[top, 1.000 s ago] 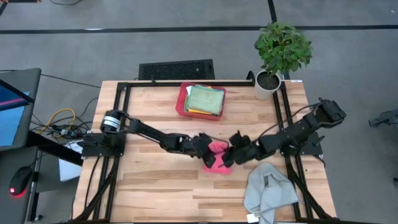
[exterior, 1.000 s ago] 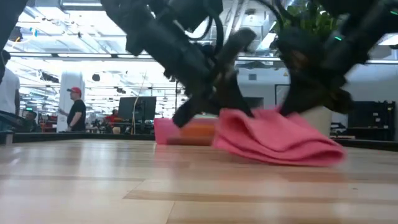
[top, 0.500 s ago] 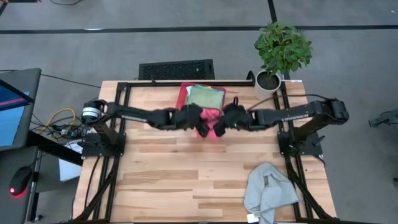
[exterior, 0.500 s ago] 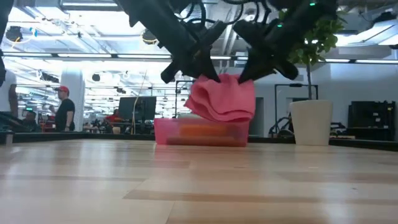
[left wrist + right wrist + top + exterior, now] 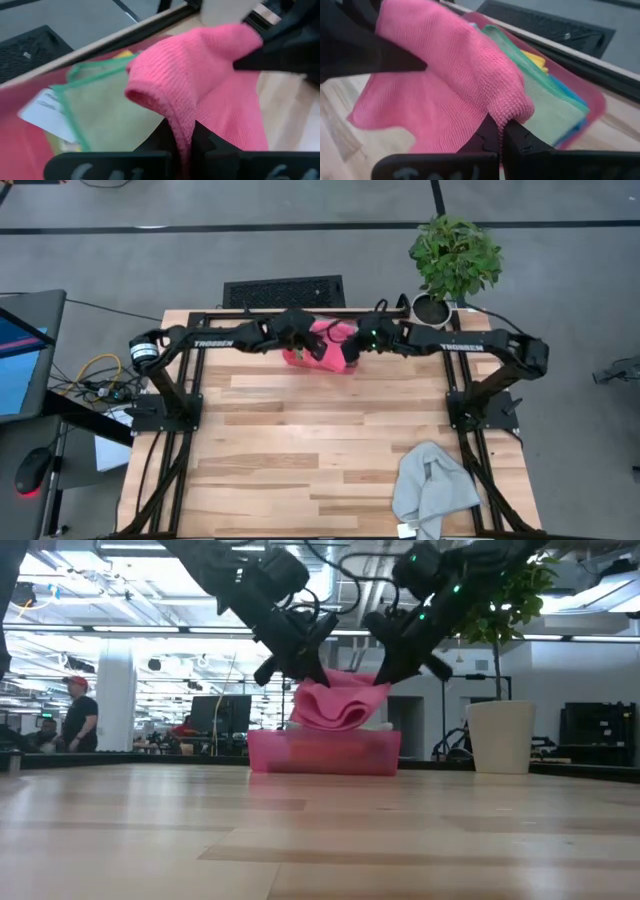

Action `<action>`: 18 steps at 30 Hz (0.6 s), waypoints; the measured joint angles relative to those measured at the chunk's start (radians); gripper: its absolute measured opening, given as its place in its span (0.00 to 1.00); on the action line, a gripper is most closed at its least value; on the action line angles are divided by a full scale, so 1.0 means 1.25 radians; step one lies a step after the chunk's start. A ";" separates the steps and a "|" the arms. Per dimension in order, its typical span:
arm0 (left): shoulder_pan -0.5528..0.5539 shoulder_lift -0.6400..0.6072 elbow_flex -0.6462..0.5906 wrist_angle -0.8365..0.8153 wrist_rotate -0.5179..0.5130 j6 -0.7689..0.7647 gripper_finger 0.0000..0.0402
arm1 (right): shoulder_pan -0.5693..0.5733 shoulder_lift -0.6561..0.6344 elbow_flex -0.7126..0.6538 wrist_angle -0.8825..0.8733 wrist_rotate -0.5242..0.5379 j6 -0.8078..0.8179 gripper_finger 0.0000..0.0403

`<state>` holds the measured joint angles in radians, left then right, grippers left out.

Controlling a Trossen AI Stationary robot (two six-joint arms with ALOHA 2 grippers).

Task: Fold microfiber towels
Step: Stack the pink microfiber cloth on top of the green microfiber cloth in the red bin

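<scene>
Top centre of the high view, the folded pink microfiber towel [image 5: 332, 346] hangs directly over the red tray [image 5: 322, 751], long axis left-right. The left gripper [image 5: 300, 340] and right gripper [image 5: 360, 340] each pinch one end, equally near. It looks ready to come straight down onto the stacked green towel [image 5: 107, 115].

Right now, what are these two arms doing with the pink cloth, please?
Both arms hold a folded pink towel between them, above the red tray at the far side of the table. The left end effector and the right end effector are each shut on one end of it. A stack with a green towel on top already lies in the tray. A grey towel waits unfolded at the near edge.
</scene>
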<state>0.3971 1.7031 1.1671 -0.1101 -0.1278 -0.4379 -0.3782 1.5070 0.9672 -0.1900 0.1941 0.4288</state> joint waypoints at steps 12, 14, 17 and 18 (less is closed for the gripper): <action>0.096 0.052 -0.001 0.024 0.009 0.043 0.02 | -0.092 0.192 0.114 0.044 -0.077 -0.085 0.06; 0.105 0.072 -0.001 0.018 0.008 0.041 0.05 | -0.094 0.218 0.149 0.028 -0.075 -0.102 0.07; 0.110 0.092 -0.002 0.017 0.000 0.033 0.11 | -0.097 0.245 0.182 -0.007 -0.071 -0.117 0.07; 0.111 0.096 -0.002 0.017 -0.002 0.033 0.13 | -0.097 0.254 0.190 -0.007 -0.068 -0.121 0.08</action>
<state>0.5360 1.8231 1.1652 -0.0884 -0.1298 -0.3969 -0.4999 1.8239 1.2042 -0.1989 0.1089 0.2774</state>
